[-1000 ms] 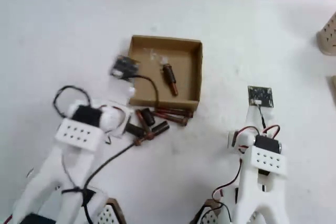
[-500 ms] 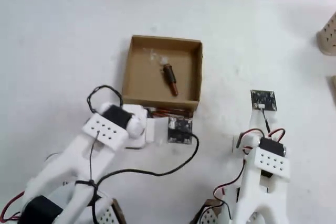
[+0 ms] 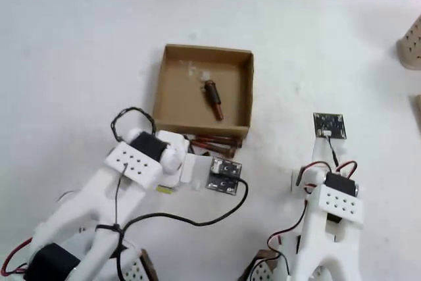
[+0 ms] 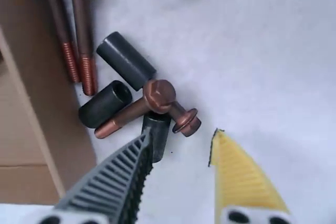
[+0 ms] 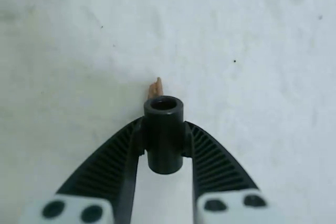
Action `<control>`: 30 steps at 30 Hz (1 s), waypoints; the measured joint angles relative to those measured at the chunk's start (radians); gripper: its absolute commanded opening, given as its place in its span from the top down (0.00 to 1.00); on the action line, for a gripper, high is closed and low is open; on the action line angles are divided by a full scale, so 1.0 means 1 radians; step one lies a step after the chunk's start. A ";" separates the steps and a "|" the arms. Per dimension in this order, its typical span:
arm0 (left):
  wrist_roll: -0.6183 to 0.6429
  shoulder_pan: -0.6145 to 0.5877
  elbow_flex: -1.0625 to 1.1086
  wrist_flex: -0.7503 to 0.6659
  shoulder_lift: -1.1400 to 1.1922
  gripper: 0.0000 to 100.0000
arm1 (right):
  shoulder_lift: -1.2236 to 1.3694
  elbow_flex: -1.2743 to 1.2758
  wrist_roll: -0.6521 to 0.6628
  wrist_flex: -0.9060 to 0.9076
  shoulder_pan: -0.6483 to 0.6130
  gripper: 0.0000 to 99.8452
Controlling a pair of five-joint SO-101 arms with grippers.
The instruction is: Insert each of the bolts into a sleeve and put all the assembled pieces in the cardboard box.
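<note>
The cardboard box (image 3: 172, 90) stands mid-table with one bolt-in-sleeve piece (image 3: 212, 100) inside. Copper bolts (image 3: 214, 141) lie just in front of it. My left arm (image 3: 135, 159) hangs over that pile. Its gripper (image 4: 182, 134) is open, grey finger (image 4: 121, 177) and yellow finger (image 4: 241, 182) either side of a bolt head (image 4: 186, 121). Close by are three black sleeves (image 4: 126, 60), a loose bolt (image 4: 131, 111) and two bolts (image 4: 73, 24) along the box wall (image 4: 26, 103). My right gripper (image 5: 164, 129) is shut on a black sleeve (image 5: 164, 108); a copper tip (image 5: 155, 88) shows beyond it.
My right arm (image 3: 337, 199) stands at the front right over bare white table. A black cable (image 3: 197, 215) loops across the front middle. A cream pegged block (image 3: 411, 44) sits at the right edge. The table's far edge runs behind the box.
My left arm swung from the box's left side to the front of the box, over the bolts and sleeves, then settled slightly lower. The right arm barely shifted.
</note>
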 measured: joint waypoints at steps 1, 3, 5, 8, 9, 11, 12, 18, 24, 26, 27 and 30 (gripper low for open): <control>0.000 0.002 0.000 -0.015 0.012 0.79 | 0.000 0.000 0.000 0.000 0.000 0.98; 0.000 0.003 0.000 -0.041 0.051 0.79 | 0.000 0.000 0.002 0.000 0.000 0.98; 0.000 0.009 -0.009 -0.049 0.114 0.79 | 0.000 0.000 0.002 0.000 0.000 0.98; 0.012 0.012 -0.061 -0.055 0.210 0.79 | 0.000 0.000 0.002 0.000 0.000 0.98; 0.023 0.012 -0.087 -0.055 0.236 0.79 | 0.000 0.000 0.002 0.000 0.000 0.98; 0.041 0.014 -0.127 -0.055 0.279 0.79 | 0.000 0.000 0.002 0.000 -0.002 0.98; 0.051 0.014 -0.144 -0.055 0.293 0.79 | 0.000 0.000 0.002 0.000 0.000 0.98; 0.110 0.032 -0.169 -0.055 0.301 0.79 | 0.000 0.000 0.002 0.000 0.000 0.98; 0.167 0.086 -0.152 -0.135 0.308 0.83 | 0.000 0.000 0.002 0.000 0.000 0.98; 0.167 0.084 -0.106 -0.190 0.310 0.86 | 0.000 0.000 0.015 0.000 0.000 0.98; 0.166 0.084 -0.086 -0.209 0.310 0.88 | 0.000 0.000 0.028 0.000 0.000 0.98; 0.124 0.086 -0.068 -0.219 0.307 0.87 | 0.000 0.000 0.043 0.000 0.000 0.98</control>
